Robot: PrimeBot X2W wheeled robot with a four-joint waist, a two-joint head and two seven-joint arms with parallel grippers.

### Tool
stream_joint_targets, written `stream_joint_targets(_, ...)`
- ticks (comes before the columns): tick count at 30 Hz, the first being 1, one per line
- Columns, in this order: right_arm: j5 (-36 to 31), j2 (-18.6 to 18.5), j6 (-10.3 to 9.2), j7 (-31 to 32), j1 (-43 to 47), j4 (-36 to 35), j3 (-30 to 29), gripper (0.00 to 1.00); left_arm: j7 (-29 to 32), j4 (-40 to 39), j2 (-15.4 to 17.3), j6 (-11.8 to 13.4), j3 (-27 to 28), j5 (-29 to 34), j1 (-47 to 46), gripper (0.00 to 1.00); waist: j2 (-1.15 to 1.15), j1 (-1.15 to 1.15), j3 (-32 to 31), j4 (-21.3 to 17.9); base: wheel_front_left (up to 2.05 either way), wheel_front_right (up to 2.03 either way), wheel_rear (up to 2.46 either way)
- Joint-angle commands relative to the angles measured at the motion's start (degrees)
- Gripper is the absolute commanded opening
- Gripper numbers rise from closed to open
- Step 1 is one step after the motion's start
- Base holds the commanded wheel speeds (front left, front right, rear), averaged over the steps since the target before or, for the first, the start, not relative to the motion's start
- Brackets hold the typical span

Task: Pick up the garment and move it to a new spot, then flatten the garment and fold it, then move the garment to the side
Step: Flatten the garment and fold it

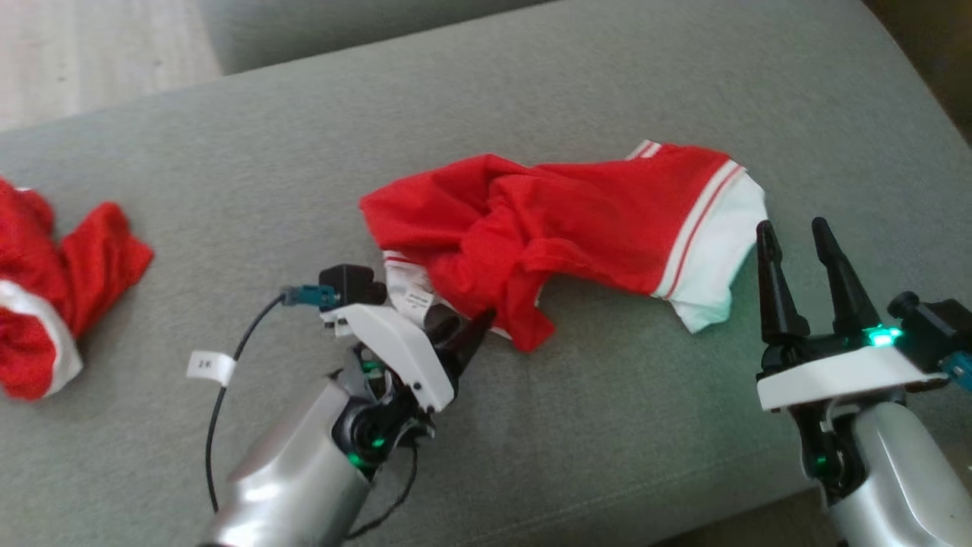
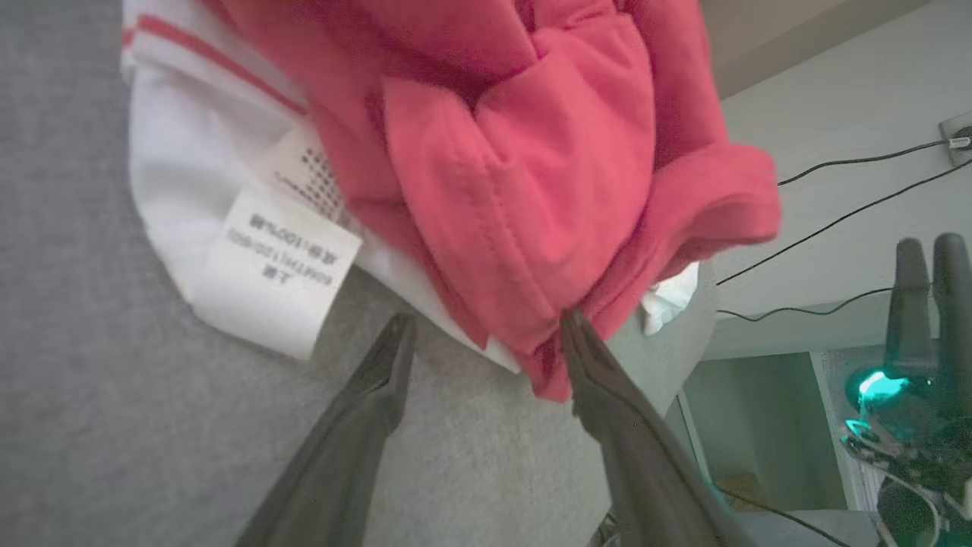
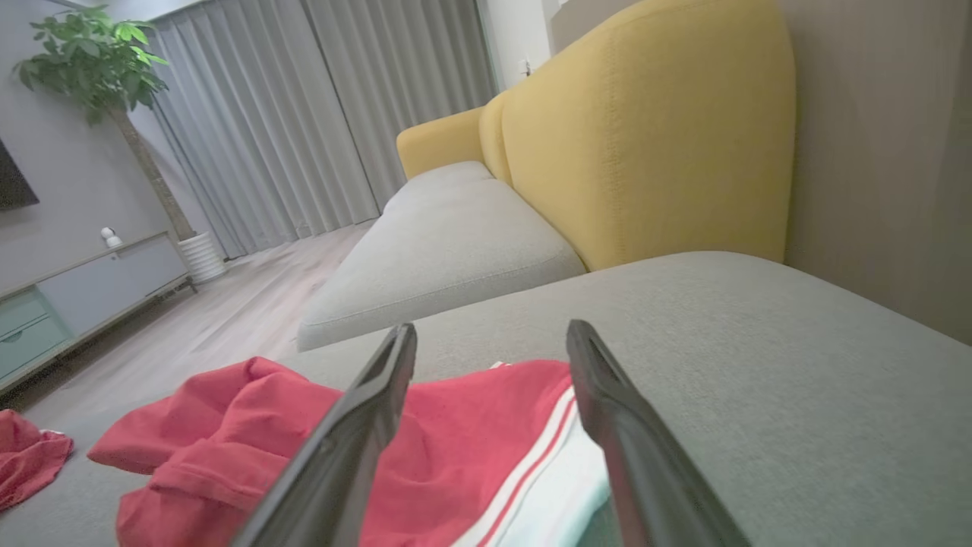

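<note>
The red garment (image 1: 562, 220) is seen lying crumpled near the middle of the grey sofa seat (image 1: 607, 425). A twisted lump is seen in its left half and a white band (image 1: 714, 258) at its right end. It already lies at its new spot, so the flattening is judged to be the step in hand.

The left end effector (image 1: 467, 328) is held spread wide at the lower left edge of the garment. In the left wrist view one finger tip (image 2: 600, 380) is seen touching the bottom of a red fold. The other finger is set on the bare sofa, near a white label (image 2: 281, 273). Nothing is pinched. The right end effector (image 1: 792, 228) is also spread wide. It is held just beside the white band, with nothing between its fingers.

Several things could go wrong from here. If the left fingers are shut now, only a thin lip of cloth may be caught, and it could slip out when the garment is pulled flat. The label alone could be grabbed by mistake. The sofa cover could be pinched too, because one finger is set low on it. The twisted lump may be pulled tighter if the two ends are tugged apart, and flattening would then be made harder. The loose black cable (image 1: 213, 441) by the left arm could be snagged on the cloth. A second red cloth (image 1: 45, 304) is lying far to the left and could be mixed up with this one.
</note>
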Motion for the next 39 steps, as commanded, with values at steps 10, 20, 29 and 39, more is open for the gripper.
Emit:
stream_joint_targets(10, -0.9, 0.0, 0.43, -0.6, -1.0, -1.5, -0.8, 1.0, -6.2, 6.2, 0.6, -1.7, -4.5, -4.0, -9.4, 0.0, 0.0, 0.0, -0.2, -0.3, 0.0, 0.0, 0.0)
stream_joint_targets(20, -1.2, 0.9, 0.43, -0.6, 0.0, -0.3, -1.4, 1.0, 12.3, -0.9, 14.7, -2.9, -9.0, -2.1, -16.9, 0.0, 0.0, 0.0, -1.7, 2.0, 0.0, 0.0, 0.0)
stream_joint_targets(29, -0.5, 0.6, 0.43, -0.5, -1.0, 1.3, -0.2, 1.0, 28.6, -6.2, 28.6, 0.1, -13.0, 1.3, -20.2, 0.0, 0.0, 0.0, -0.6, 0.5, 0.0, 0.0, 0.0)
stream_joint_targets(39, 0.0, 0.1, 0.43, -0.5, -3.0, 2.0, 0.9, 1.0, 14.9, 1.5, 27.8, 3.8, -5.6, -0.1, -21.8, 1.0, 0.0, 0.0, 0.7, -0.1, 0.0, 0.0, 0.0)
